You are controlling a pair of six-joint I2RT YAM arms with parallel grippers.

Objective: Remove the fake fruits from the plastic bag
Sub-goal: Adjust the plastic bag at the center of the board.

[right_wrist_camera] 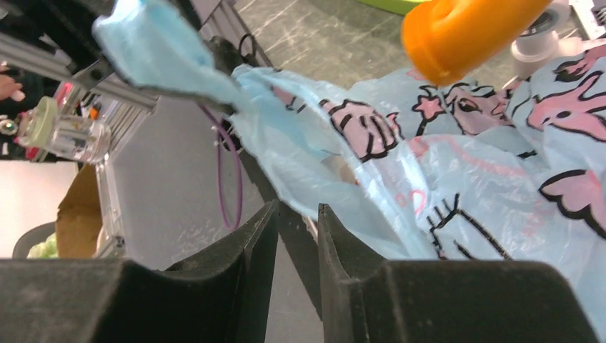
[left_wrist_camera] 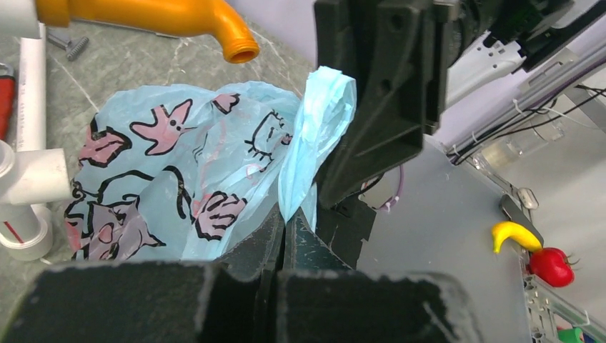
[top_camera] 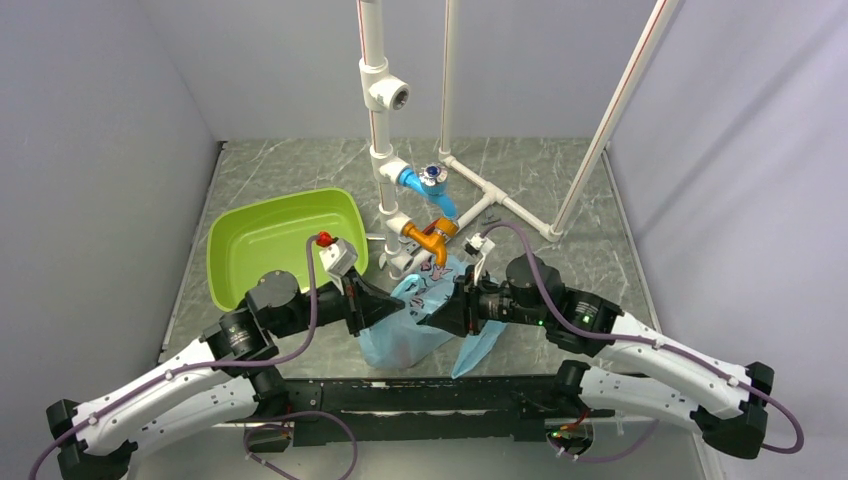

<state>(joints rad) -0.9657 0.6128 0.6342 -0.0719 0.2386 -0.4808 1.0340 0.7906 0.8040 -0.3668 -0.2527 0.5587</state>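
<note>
Blue crinkly film with pink figures outlined in black: from the top camera, found the plastic bag (top_camera: pixel 405 342) slumped on the grey marbled table (top_camera: pixel 300 170), near the front edge and between the two arms. Saw the left gripper (top_camera: pixel 398 307) meeting it from the left and the right gripper (top_camera: pixel 430 316) from the right, their tips close together over the bag's upper part. Noted a lime-green tub (top_camera: pixel 270 235) just behind the left arm, apart from the bag, and an orange tap (top_camera: pixel 432 238) on the white pipes (top_camera: pixel 380 95) right behind the bag.

From the left wrist, saw the left gripper's fingers (left_wrist_camera: pixel 250 250) pressed together with a fold of the bag pinched at their tips. Followed a twisted strip of film up from that pinch to just beside the black body of the right gripper. Saw the rest of the bag spread out to the left, below the orange tap's spout. Spotted a yellow banana (left_wrist_camera: pixel 513 236) and a red fruit (left_wrist_camera: pixel 552 266) side by side far off to the right, outside the bag.

From the right wrist, saw the right gripper's fingers (right_wrist_camera: pixel 243 250) a little apart, a narrow gap between them, with the bag's lower edge just past the tips. Could not tell whether any film sat in that gap. Could not pick out the fake fruits through the film in any view.
</note>
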